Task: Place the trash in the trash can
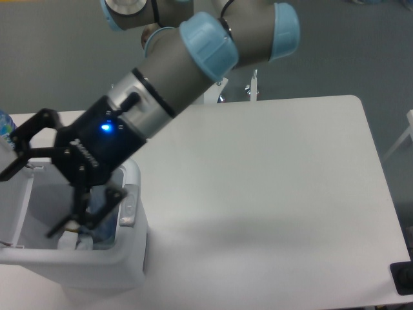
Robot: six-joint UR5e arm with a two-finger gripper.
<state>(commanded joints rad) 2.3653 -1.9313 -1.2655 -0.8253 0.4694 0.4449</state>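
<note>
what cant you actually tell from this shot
- Contents of the trash can: camera view, the gripper and its fingers cover part of the opening; only small whitish and blue bits show.
- The bin's left side: cut off by the frame edge.
- Blue item at the left edge: mostly out of frame, unidentifiable.
- Gripper's lower finger: motion-blurred.

A single fixed camera covers the scene; there is no second view and no overlap. It is mounted above the near edge of the table [277, 194] and looks down and away toward the grey floor at the far side. The framing is close: the arm fills the upper left, the trash can [129, 258] is cut by the left edge, and the table's right edge runs out of frame.
</note>
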